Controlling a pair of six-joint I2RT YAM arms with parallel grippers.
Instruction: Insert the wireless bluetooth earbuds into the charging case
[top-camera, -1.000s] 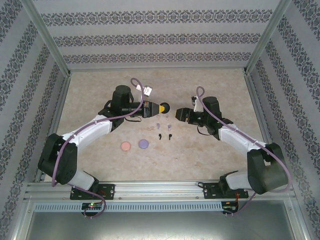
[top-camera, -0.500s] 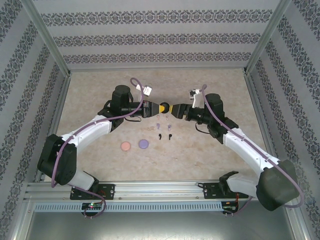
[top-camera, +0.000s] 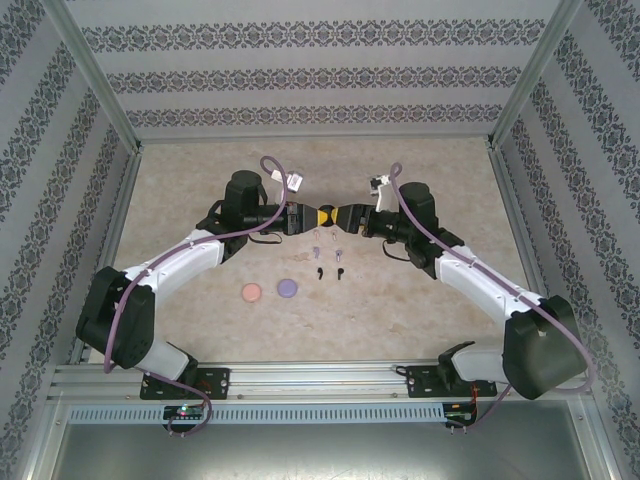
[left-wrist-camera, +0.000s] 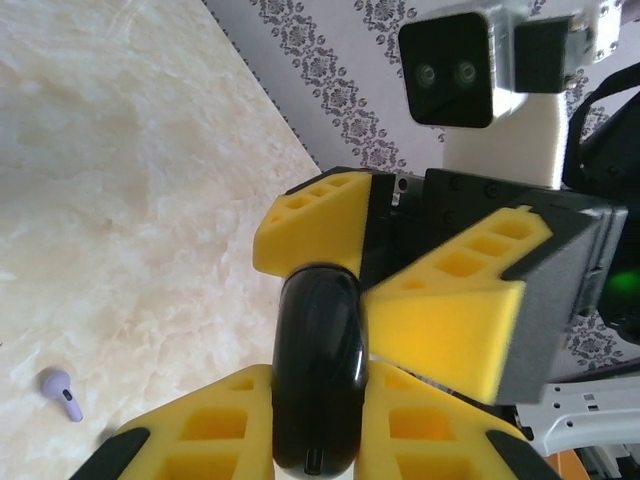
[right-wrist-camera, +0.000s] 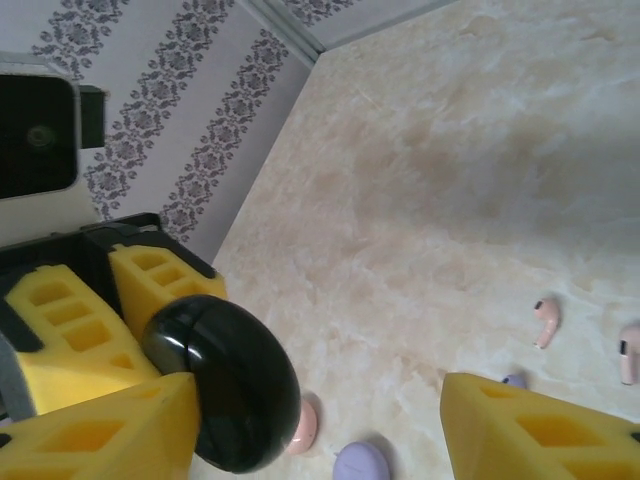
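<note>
A glossy black charging case (left-wrist-camera: 318, 370) is held above the table, with my left gripper (left-wrist-camera: 318, 420) shut on it. In the top view the case (top-camera: 331, 215) hangs between both grippers. My right gripper (top-camera: 347, 216) faces it, open, its yellow fingers (left-wrist-camera: 450, 320) standing on either side of the case's far end. In the right wrist view the case (right-wrist-camera: 225, 385) lies against one finger, and the other finger (right-wrist-camera: 540, 430) is far off. Below lie the earbuds: pale pink (top-camera: 316, 237), purple (top-camera: 314, 252) and black (top-camera: 320, 272) pairs. Two purple earbuds rest on the table.
A pink round disc (top-camera: 251, 291) and a purple round disc (top-camera: 288, 288) lie on the beige table left of the earbuds, nearer the arm bases. Patterned walls (top-camera: 320, 80) with metal rails close in the table at the back and both sides.
My right gripper has moved left to the black case, and its fingers now stand around the case's end. The left arm and the case have stayed still.
</note>
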